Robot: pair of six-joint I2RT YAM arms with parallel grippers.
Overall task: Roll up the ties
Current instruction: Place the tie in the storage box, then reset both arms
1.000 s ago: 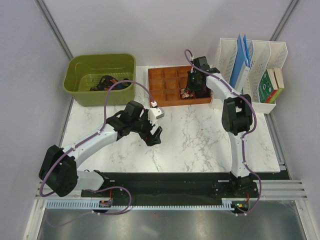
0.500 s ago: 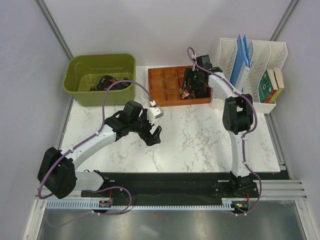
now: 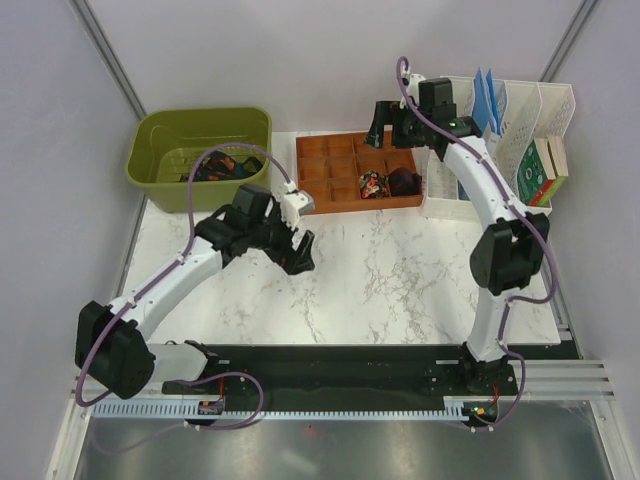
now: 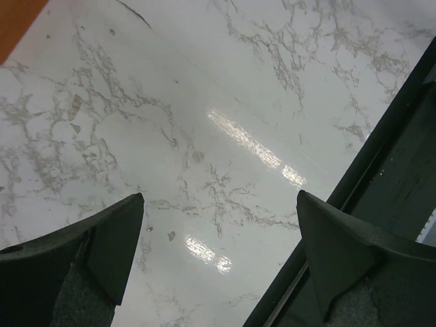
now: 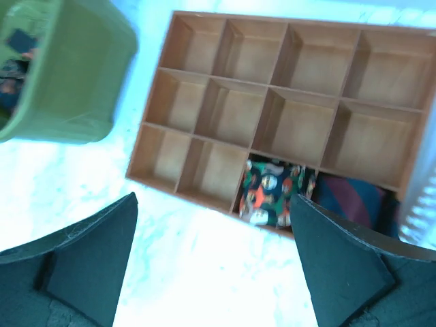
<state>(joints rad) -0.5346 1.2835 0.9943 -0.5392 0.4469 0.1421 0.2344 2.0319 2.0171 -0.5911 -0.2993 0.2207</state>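
Since neither gripper holds anything at this point, treat the next tie as a fresh pick.

**Gripper state**
- The right gripper [image 3: 388,138] hangs above the wooden tray [image 3: 325,165], upper ctr of the top view. Its jaws are apart w/ nothing between them. Its wrist view looks down past the fingers [image 5: 88,262] onto the tray.
- The left gripper [image 3: 297,252] is held well above the marble table [image 3: 400,270], left of ctr. Its jaws are also wide apart, w/ only bare marble between them.

**Tie locations**
- Speckled roll [image 5: 271,194]: bottom row of the tray in the right wrist view, third compartment from the left.
- Dark roll [image 5: 351,191]: the compartment just beside it, lower right of that view, partly hidden by a finger.
- Loose ties [image 3: 222,165]: heaped in the green basket [image 3: 170,190], upper left of the top view. You cannot tell the count.

**Handling (judgement)**
- Ties are light, soft and limp, prob. a bit slick.
- A loose tie will likely sag and trail if you lift it by the middle. Take hold near one end, pinching across the narrow width, then lay it flat on the marble before rolling.
- A finished roll may spring open. Grip it across the roll's body, not by the outer tail.
- Expect tangling in the basket. Lift slowly and check that only one tie comes up.
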